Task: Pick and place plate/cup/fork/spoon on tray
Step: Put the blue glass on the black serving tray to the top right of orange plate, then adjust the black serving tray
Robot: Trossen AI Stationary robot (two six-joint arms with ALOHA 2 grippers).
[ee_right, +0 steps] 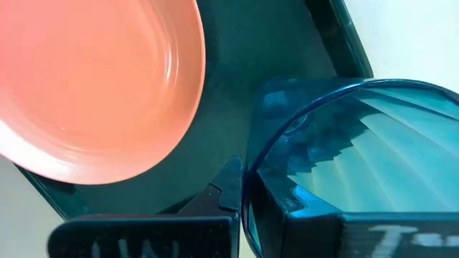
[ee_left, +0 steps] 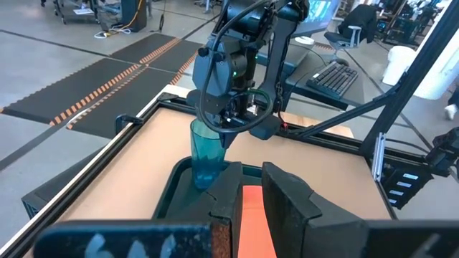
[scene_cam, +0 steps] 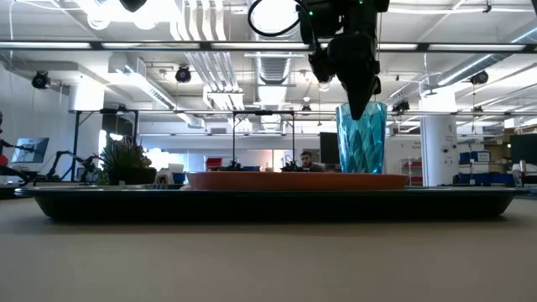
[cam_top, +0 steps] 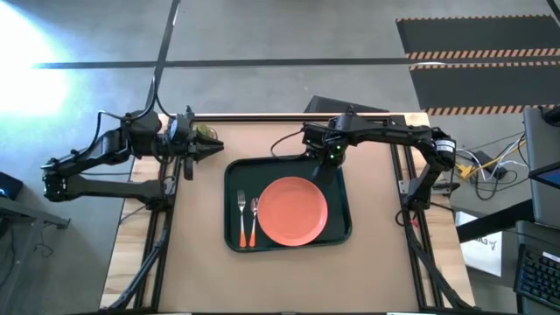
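- Scanning from your left: the left gripper [cam_top: 213, 150] hangs over the table [cam_top: 289, 271] off the tray's far-left corner, fingers [ee_left: 287, 204] pointing toward the tray; nothing sits between them. You cannot tell from the views whether they stand parted or closed.
- Just beside that gripper, at the table's far edge, sits a small green plant [cam_top: 205, 133].
- The tray [cam_top: 234, 175] lies mid-table, its long axis running left to right.
- On the tray's left part you have the fork [cam_top: 241, 219] and the spoon [cam_top: 254, 220] side by side, just apart. Both long axes run near to far; the orange handles point toward the table's near edge, tines and bowl toward the far edge. The fork is the left one.
- The plate [cam_top: 293, 211] lies flat on the tray just right of the spoon, at about the middle. It holds nothing.
- The cup [scene_cam: 362, 138] stands upright, mouth up, at the tray's far side behind the plate, near the right corner; the low view shows its base down at tray level. You cannot tell whether it rests fully on the tray floor.
- The right gripper [scene_cam: 358, 111] comes down from above and is clenched on the cup's rim, one finger inside the cup and one outside, as the right wrist view shows.
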